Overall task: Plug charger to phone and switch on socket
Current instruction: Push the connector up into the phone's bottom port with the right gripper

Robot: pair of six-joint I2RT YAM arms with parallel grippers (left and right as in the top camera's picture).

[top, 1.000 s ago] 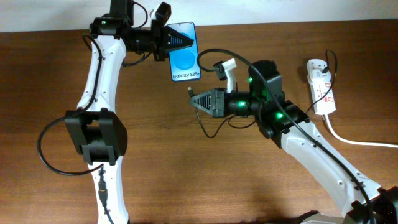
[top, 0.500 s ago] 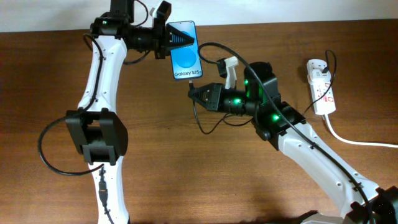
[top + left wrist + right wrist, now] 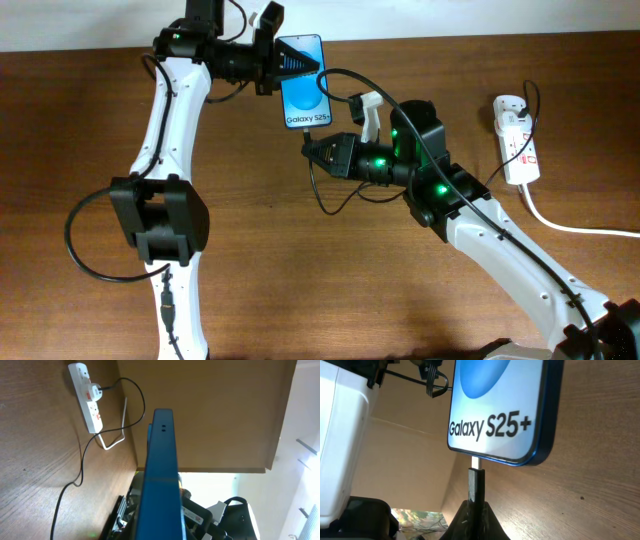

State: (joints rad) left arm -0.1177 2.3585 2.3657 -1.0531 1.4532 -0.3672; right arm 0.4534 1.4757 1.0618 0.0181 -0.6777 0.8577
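The phone [image 3: 303, 85], blue screen reading "Galaxy S25+", is held up off the table by my left gripper [image 3: 287, 62], shut on its top end. It shows edge-on in the left wrist view [image 3: 161, 470] and face-on in the right wrist view [image 3: 497, 405]. My right gripper [image 3: 312, 150] is shut on the charger [image 3: 475, 485]; its metal tip touches the phone's bottom edge. The thin black cable loops on the table [image 3: 335, 205]. The socket [image 3: 516, 140], a white strip with red switches, lies at the far right and shows in the left wrist view [image 3: 90, 390].
The socket's thick white cord [image 3: 570, 225] runs off to the right edge. A plug [image 3: 510, 108] sits in the strip's far end. The brown wooden table [image 3: 330, 290] ends at a pale wall at the back.
My left gripper has carried the phone slightly right and towards my right gripper. My right gripper has moved up-left, bringing the charger tip to the phone's bottom edge.
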